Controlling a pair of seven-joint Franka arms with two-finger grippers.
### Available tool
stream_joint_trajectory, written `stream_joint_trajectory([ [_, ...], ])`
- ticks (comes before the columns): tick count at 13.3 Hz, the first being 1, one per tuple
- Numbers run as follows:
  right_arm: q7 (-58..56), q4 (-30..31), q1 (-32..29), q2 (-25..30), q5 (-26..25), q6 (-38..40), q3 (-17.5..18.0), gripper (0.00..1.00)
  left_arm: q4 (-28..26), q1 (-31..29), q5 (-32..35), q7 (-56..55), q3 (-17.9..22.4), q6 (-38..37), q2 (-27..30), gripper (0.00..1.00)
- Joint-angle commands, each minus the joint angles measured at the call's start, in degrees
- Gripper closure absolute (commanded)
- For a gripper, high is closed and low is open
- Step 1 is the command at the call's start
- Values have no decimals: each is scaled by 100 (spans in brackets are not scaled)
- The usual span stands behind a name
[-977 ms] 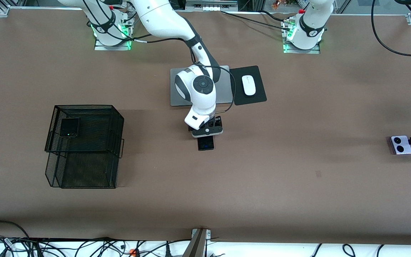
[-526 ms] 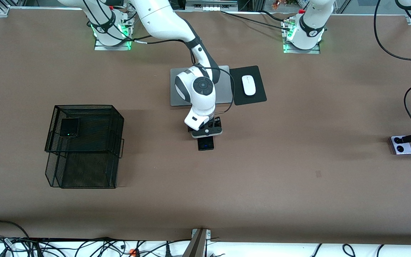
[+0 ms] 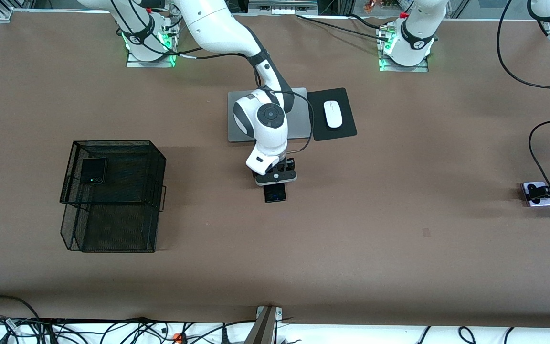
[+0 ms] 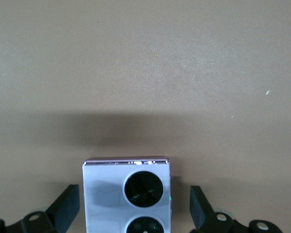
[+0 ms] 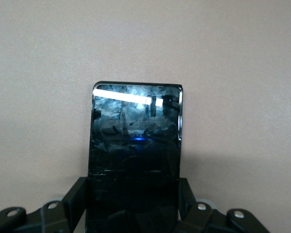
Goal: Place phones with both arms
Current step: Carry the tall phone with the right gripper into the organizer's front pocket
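front view: the right gripper [image 3: 275, 177] clamps the long black phone [image 3: 275, 193] mid-table, its long axis running toward the camera, ready to lift. left wrist view: the left gripper [image 4: 135, 211] straddles the lilac phone [image 4: 127, 194], jaws wide, near the left arm's end. right wrist view: fingers [image 5: 75, 196] pinch its long edges.

The long black phone [image 3: 275, 192] lies flat in the middle of the desk [image 3: 351, 248], its shiny glass face up. The small black phone [image 3: 93, 170] lies on top of the black wire basket [image 3: 112, 224]. The little lilac phone [image 3: 536, 195] with two black circles lies flat near the left arm's end.
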State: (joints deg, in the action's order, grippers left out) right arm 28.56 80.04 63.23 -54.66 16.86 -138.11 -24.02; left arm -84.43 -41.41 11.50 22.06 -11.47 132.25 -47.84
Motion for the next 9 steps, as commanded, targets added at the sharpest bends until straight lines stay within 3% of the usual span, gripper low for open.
stream_joint_trajectory([
  [1, -52, -67, -39, 192, 2, 301, -23, 73, -56, -78, -69, 202, -40, 134, -41, 0],
  [7, -43, -471, -144, 578, -7, 1381, -225, 76, -126, -130, -69, 202, -22, 196, -129, 0],
  [8, -52, -593, -153, 701, -7, 1749, -322, 76, -135, -139, -69, 220, -22, 196, -129, 8],
  [9, -69, -716, -170, 868, -7, 2118, -427, 76, -135, -148, -69, 368, -22, 187, -129, 36],
])
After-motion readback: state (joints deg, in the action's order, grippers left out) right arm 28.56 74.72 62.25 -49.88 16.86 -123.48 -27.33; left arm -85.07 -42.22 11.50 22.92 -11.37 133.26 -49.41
